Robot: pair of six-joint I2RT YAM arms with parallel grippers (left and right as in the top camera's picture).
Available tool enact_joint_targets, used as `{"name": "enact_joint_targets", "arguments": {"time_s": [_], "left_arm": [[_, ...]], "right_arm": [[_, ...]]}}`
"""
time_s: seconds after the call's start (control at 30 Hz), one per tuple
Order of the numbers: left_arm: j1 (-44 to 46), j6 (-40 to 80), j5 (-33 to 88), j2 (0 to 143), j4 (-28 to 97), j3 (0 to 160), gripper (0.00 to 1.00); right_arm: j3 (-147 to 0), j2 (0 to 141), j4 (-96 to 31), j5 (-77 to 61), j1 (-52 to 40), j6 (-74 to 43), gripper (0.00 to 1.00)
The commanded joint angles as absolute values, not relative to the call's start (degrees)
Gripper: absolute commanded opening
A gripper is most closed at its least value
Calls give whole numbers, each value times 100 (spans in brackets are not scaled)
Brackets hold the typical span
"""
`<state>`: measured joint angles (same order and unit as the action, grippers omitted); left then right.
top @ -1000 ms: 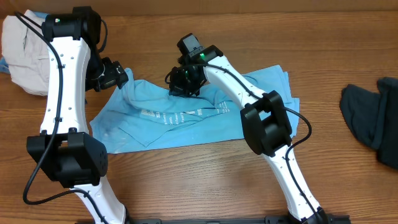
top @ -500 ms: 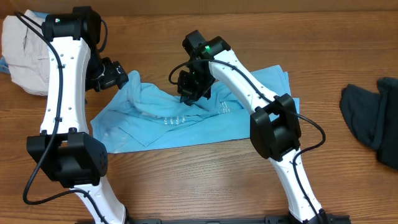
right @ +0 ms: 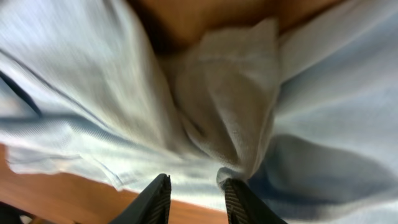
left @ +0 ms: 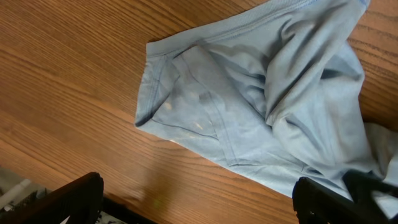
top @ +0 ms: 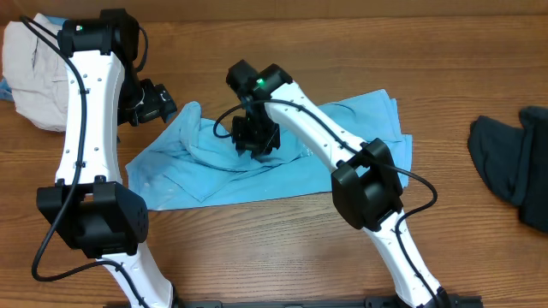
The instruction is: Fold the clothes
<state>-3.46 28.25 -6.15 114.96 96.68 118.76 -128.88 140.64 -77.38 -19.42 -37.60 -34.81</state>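
The light sky-blue T-shirt point(top: 197, 175) lies crumpled across the middle of the table, its upper part bunched into a ridge and its white lettering hidden. My right gripper point(top: 255, 137) is down on that ridge. In the right wrist view its fingers point(right: 196, 186) stand a little apart, and a fold of the shirt point(right: 224, 118) rests against the right fingertip. My left gripper point(top: 158, 103) hovers wide open and empty by the shirt's upper left corner. In the left wrist view its fingers point(left: 199, 199) are over bare wood beside the shirt point(left: 249, 106).
A beige garment point(top: 30, 73) is heaped at the back left corner. A dark navy garment point(top: 514, 167) lies at the right edge. Bare wooden table point(top: 257, 248) runs along the front.
My right gripper has swung toward the front over the shirt, pulling fabric with it. The upper part now covers the lettering. The left arm has not moved.
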Motion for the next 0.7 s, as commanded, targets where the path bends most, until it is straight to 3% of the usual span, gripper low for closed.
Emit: {"name": "enact_joint_targets", "arguments": {"time_s": [0.0, 0.23, 0.67], "left_arm": [[-351, 2696, -596, 11323, 9684, 11902, 100], [-351, 2696, -637, 11323, 9682, 11902, 100], [-351, 2696, -631, 11323, 9684, 11902, 100]], "right_arm": [[-13242, 13832, -7542, -1900, -3275, -3553, 41], [-13238, 13839, -7050, -2128, -2788, -3251, 77], [-12744, 14121, -6744, -2971, -3632, -3299, 74]]}}
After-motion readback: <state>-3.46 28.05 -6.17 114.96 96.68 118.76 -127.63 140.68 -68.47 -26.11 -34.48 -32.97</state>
